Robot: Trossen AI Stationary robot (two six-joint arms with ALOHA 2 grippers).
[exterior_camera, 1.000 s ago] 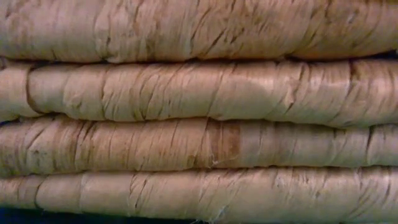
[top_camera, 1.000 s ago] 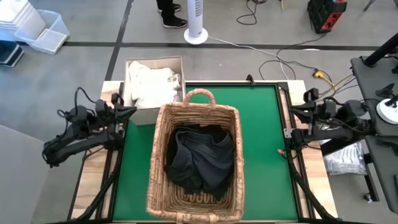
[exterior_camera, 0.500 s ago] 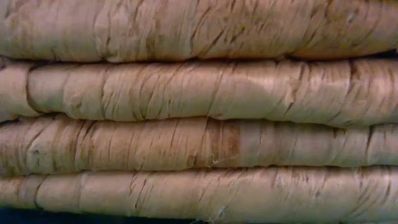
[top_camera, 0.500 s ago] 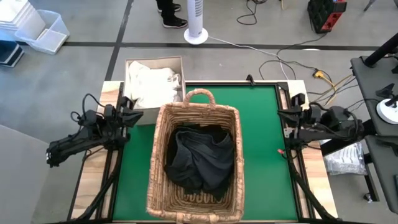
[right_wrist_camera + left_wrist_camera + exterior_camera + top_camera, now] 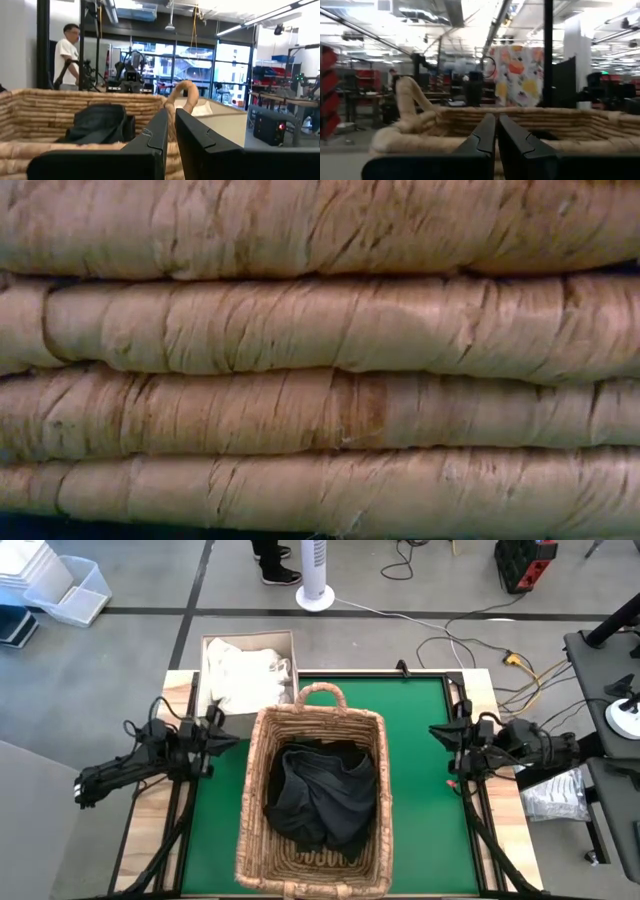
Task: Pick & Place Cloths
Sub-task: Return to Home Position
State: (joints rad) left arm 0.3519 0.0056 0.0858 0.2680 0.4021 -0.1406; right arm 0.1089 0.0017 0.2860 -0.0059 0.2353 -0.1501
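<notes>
A wicker basket [image 5: 312, 800] stands on the green mat [image 5: 425, 810] and holds crumpled dark cloths [image 5: 320, 795], which also show over its rim in the right wrist view [image 5: 100, 122]. White cloths [image 5: 240, 675] lie piled in an open box [image 5: 205, 690] at the table's far left corner. My left gripper [image 5: 236, 739] [image 5: 497, 120] hovers shut just left of the basket's left wall. My right gripper [image 5: 433, 730] [image 5: 171, 117] hovers shut over the mat, to the right of the basket. In the low view the basket's wall [image 5: 320, 360] fills the picture and hides both grippers.
The basket's handle [image 5: 320, 692] arches up at its far end. A clear plastic bag [image 5: 555, 795] lies off the table's right edge. A fan base [image 5: 316, 595] and a person's feet [image 5: 275, 565] are on the floor beyond the table. Bare mat lies right of the basket.
Both arms have reached inward toward the basket. My left gripper has moved toward the table's right and a little toward the near edge, up to the basket's left wall. My right gripper has moved toward the table's left, over the mat. The cloths have not moved.
</notes>
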